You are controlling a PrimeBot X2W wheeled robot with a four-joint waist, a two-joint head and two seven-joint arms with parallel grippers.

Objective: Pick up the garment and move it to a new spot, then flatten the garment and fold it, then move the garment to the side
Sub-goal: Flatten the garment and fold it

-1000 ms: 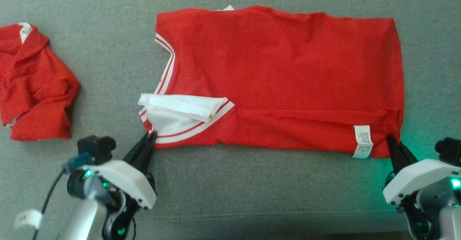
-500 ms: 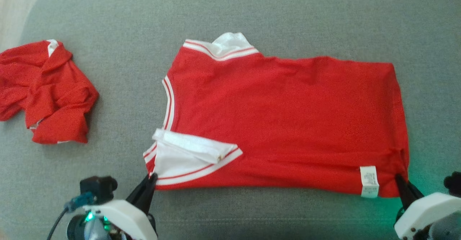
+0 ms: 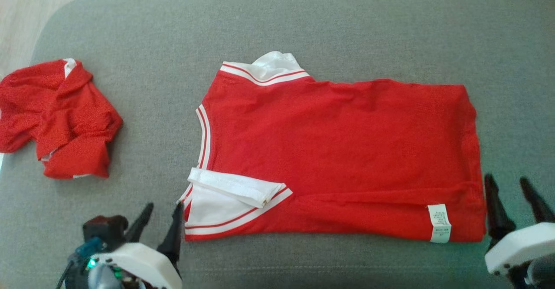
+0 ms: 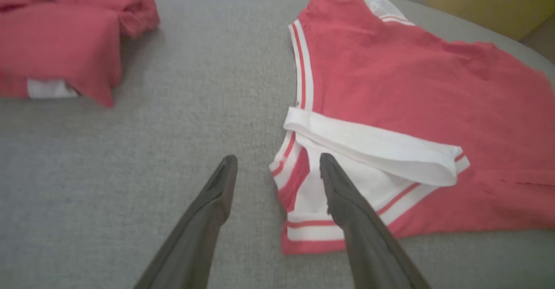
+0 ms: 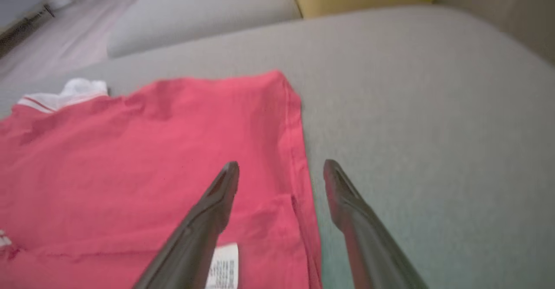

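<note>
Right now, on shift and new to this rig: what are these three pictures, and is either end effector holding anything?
A two-armed robot works over a grey cushion. One picture looks down from its head; the other two look along each wrist's fingers. The flattened red garment lies in the middle, a crumpled red garment to the left. The left end effector stands open at the white sleeve corner; the right end effector stands open by the hem. Neither holds anything.

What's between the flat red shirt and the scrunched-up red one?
Nothing, just bare grey cushion between the flat red shirt and the scrunched-up red one, seen in the head view.
</note>
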